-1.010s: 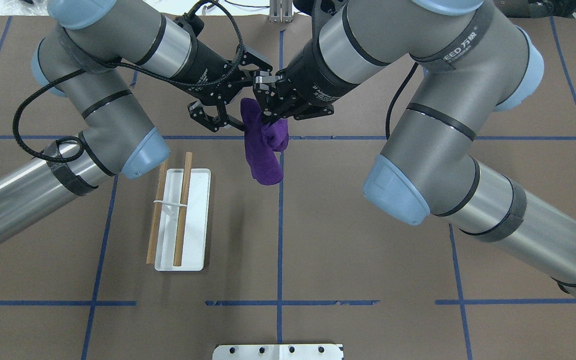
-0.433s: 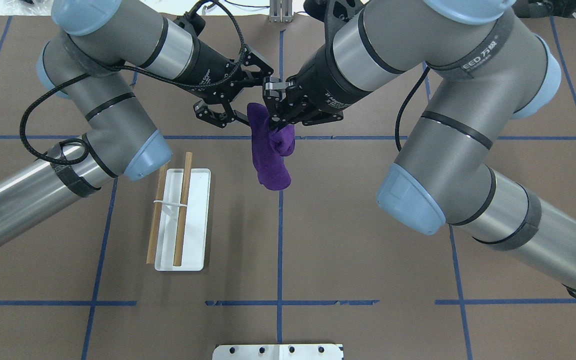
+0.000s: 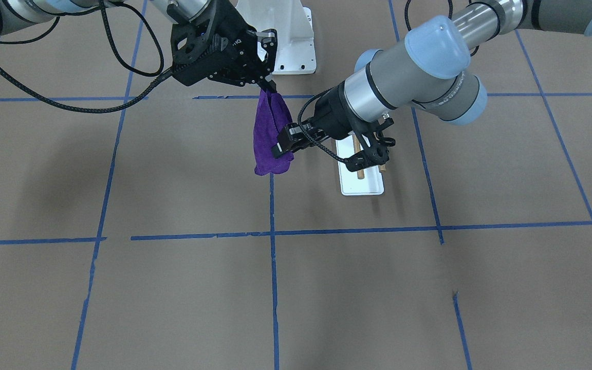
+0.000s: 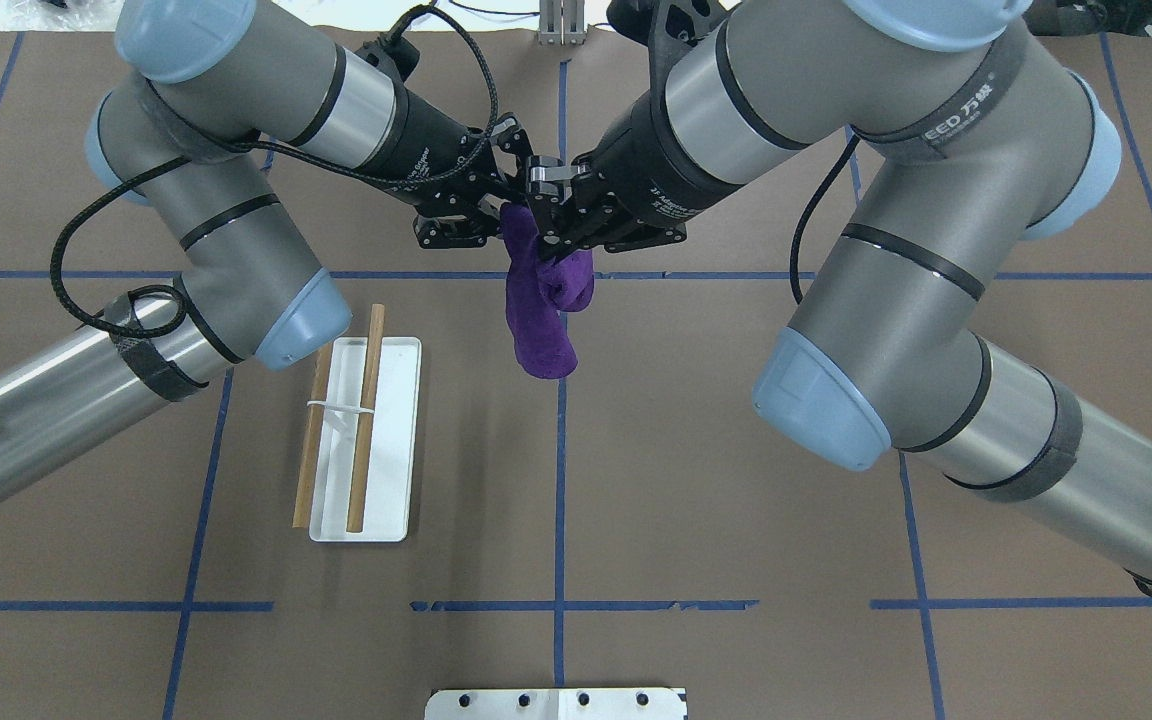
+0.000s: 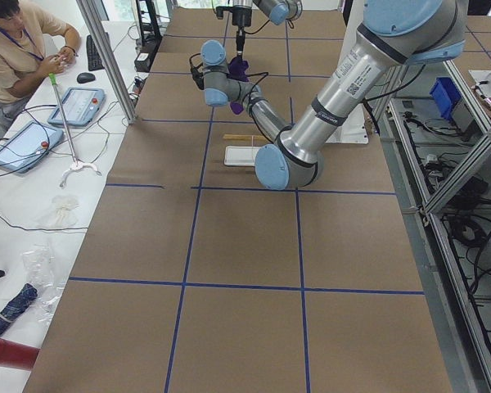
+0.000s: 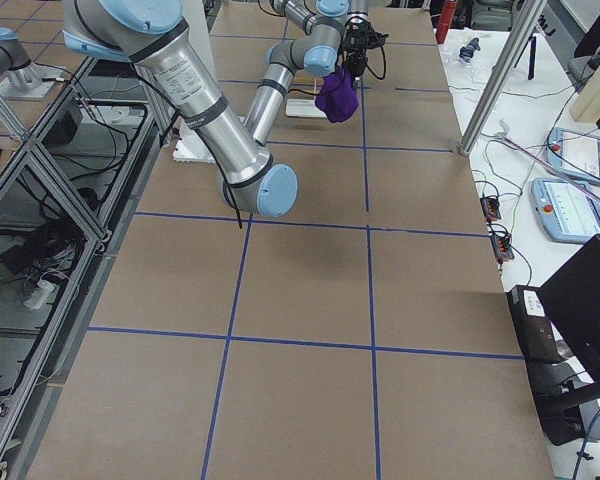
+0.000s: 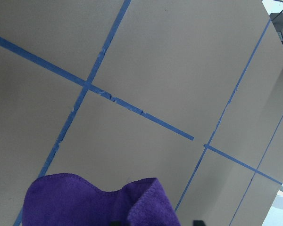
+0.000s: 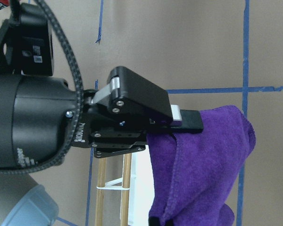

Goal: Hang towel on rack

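Observation:
The deep-purple towel [image 4: 541, 320] hangs bunched in the air from my right gripper [image 4: 543, 235], which is shut on its top edge; it also shows in the front view [image 3: 267, 139]. My left gripper [image 4: 501, 215] has come in from the side at the towel's lower part. Its jaws are partly closed, with cloth between the fingertips in the left wrist view [image 7: 99, 202]. In the right wrist view one left finger [image 8: 181, 120] lies over the towel [image 8: 203, 165]. The rack [image 4: 386, 500], a white base with two wooden dowels [image 4: 366, 420], stands on the table below my left arm.
A white bolted pedestal [image 3: 285, 36] stands at the robot's side of the table, and its plate [image 4: 556, 703] shows at the overhead view's bottom edge. Blue tape lines cross the brown table. An operator [image 5: 16, 49] sits beyond the table's far side.
My left gripper has moved right, up to the towel, and its jaws have narrowed. My right gripper shifted slightly right with the towel and then held still.

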Robot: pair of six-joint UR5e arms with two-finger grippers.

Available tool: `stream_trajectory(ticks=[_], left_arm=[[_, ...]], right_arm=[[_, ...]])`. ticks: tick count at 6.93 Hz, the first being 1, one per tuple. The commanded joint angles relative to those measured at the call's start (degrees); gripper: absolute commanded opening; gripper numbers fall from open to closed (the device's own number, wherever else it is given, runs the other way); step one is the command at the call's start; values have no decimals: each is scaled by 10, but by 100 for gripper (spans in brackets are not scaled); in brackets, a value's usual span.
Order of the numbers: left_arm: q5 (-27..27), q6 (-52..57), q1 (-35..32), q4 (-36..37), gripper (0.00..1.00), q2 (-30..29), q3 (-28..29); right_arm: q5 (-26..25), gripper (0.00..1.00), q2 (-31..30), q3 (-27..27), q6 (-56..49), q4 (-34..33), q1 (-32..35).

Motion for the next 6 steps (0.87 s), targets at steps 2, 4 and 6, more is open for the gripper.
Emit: stream_trajectory(ticks=[2, 4, 6], left_arm=[[0, 2, 0, -12, 0, 3, -2], [-1, -1, 0, -21, 0, 2, -10], [-4, -2, 1, -21, 0, 30, -77]], right_arm=[[1, 0, -7, 6, -2, 1, 1], [-18, 100, -23, 17, 0, 2, 2], [-14, 100, -78, 53, -8, 6, 10]])
